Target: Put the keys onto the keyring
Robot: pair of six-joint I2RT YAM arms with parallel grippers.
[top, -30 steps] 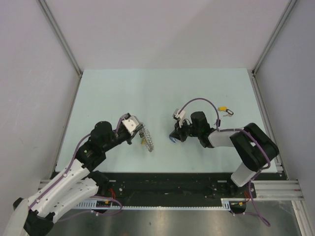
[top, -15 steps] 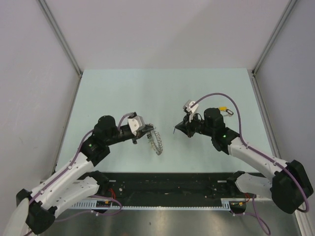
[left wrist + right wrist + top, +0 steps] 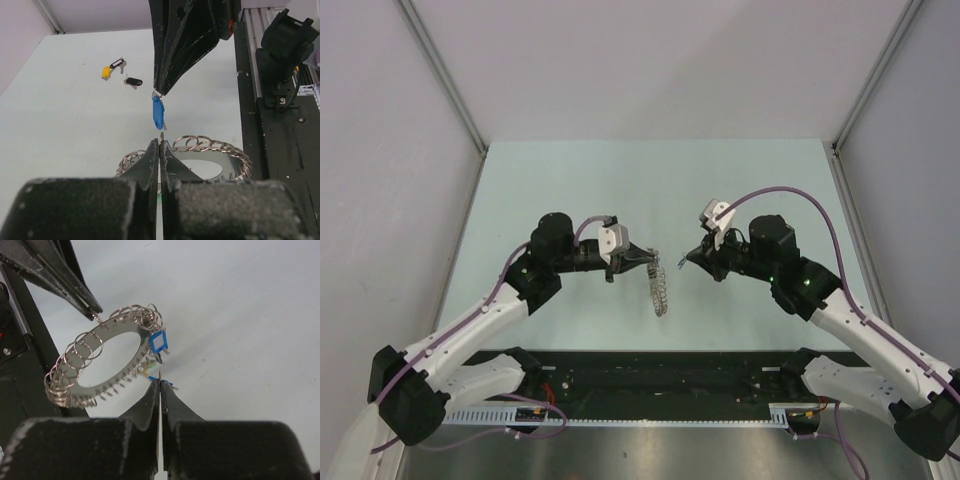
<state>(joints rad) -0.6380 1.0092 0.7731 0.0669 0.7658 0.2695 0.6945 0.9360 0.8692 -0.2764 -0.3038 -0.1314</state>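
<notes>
While pinching stiff keyring by rim in left end effector, treat tiny blue key, nipped in right end effector at 2 o'clock, as slip-prone.

Loop-edged silver keyring aloft on edge, blue-tagged key just beside it, yellow-tagged key and black-tagged key flat beyond.

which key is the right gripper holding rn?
The blue-tagged key: it hangs pinched in the right gripper, near the keyring held by the left gripper. The yellow-tagged key and black-tagged key lie on the table.
</notes>
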